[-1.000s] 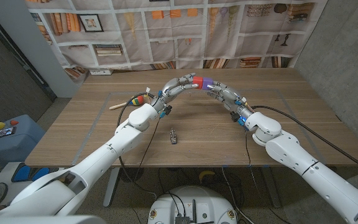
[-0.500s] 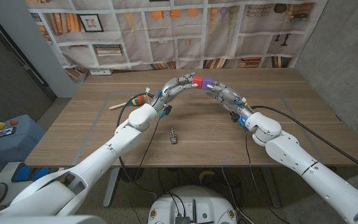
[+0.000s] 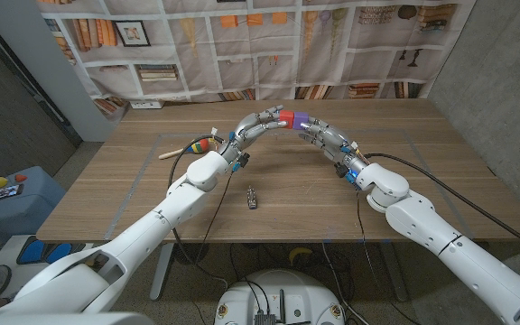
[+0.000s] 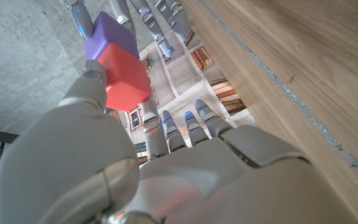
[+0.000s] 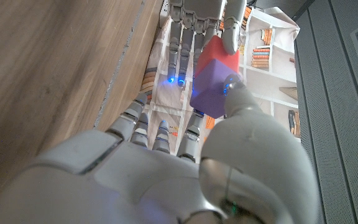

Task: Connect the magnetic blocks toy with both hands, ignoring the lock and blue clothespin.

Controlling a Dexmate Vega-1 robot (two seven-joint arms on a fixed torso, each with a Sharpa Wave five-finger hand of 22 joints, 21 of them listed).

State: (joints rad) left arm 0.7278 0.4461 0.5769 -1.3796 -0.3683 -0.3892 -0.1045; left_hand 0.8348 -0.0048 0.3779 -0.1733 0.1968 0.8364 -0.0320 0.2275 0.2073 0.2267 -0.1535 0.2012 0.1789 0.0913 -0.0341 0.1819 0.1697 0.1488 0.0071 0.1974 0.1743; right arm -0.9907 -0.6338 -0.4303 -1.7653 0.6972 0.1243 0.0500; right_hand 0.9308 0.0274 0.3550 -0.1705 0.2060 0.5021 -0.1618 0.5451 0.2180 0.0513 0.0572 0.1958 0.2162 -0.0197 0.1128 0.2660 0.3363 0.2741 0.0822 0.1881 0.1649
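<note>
The red block (image 3: 284, 116) and the purple block (image 3: 300, 118) are held in the air above the far middle of the table (image 3: 134, 194), and in both wrist views their faces already touch, so the connection looks made or almost made. The left hand (image 3: 255, 125) pinches the red block between the thumb and the fingers (image 4: 166, 127), with the other fingers spread behind it; the right hand (image 3: 325, 135) holds the purple block in the same way, thumb against one face. In my judgement the main danger is the release. Each hand has only a narrow pinch, so if one hand lets go first, the weight of both blocks hangs on the magnet and on one thumb, and the pair may turn, slip out and fall on the table. A small twist of either wrist could also shear the two faces apart, because magnets resist sliding poorly. If the blocks fall, they may roll toward the small metal lock (image 3: 252, 198), which lies near the front of the table, or toward the colourful toy with a wooden stick (image 3: 188, 147) at the left.
</note>
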